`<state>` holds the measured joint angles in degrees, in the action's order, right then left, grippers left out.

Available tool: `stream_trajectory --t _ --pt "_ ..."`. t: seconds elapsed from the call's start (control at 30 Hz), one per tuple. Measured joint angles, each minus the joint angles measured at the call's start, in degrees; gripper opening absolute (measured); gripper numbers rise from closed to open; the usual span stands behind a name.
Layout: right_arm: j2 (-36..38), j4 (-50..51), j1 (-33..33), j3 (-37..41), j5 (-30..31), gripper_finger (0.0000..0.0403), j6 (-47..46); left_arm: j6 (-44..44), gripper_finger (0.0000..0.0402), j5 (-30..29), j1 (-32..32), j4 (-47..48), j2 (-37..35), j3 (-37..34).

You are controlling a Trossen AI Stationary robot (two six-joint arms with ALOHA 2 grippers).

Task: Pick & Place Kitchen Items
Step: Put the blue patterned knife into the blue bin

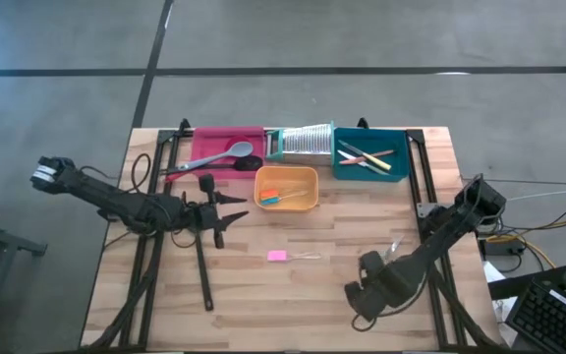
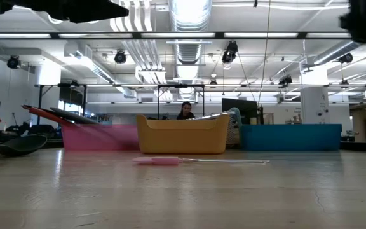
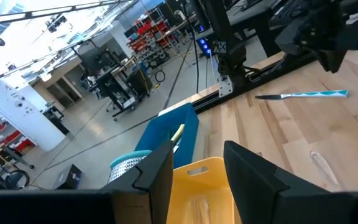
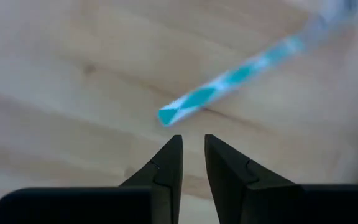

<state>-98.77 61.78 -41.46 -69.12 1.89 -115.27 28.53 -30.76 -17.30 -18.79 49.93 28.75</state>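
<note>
Grippers split the table — the left gripper [image 1: 226,214], fingers spread on nothing, waits well left beside the orange tray [image 1: 286,188], while the right gripper [image 4: 192,152], fingers nearly pressed together and holding nothing, sits just short of the teal-handled knife [image 4: 229,84], which runs diagonally away — no readable writing

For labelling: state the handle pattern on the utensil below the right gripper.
Teal and white pattern, clearest in right wrist view.

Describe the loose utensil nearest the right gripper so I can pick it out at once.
On the wooden table, look in front of the teal tray, toward the right gripper. Just ahead of its narrowly parted fingertips lies a teal-and-white striped-handled utensil. The pink-handled piece lies nearer the table's middle.
</note>
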Motion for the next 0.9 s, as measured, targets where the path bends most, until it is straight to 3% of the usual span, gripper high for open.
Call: stream_trajectory --t 0.23,0.33,0.6,0.73,0.9 --pt "0.79 -2.51 0.55 0.00 -0.50 0.0061 56.91 0.02 0.0147 0.02 0.00 -0.09 0.09 0.00" --pt "0.53 -2.61 0.96 -0.13 -0.46 0.0051 71.71 -0.11 0.0147 0.03 0.00 -0.07 0.09 0.00" --pt "0.51 -3.55 1.73 -0.99 -0.15 0.0028 75.37 -4.28 0.0147 0.05 0.00 0.09 0.09 0.00" --pt "0.51 -5.16 1.81 -0.99 3.95 0.0018 75.58 -8.05 0.0147 0.08 0.00 1.00 0.09 0.02" --pt "0.51 -3.91 1.52 -0.99 3.56 0.0010 82.02 -13.79 0.0147 0.12 0.00 3.57 0.11 0.02"
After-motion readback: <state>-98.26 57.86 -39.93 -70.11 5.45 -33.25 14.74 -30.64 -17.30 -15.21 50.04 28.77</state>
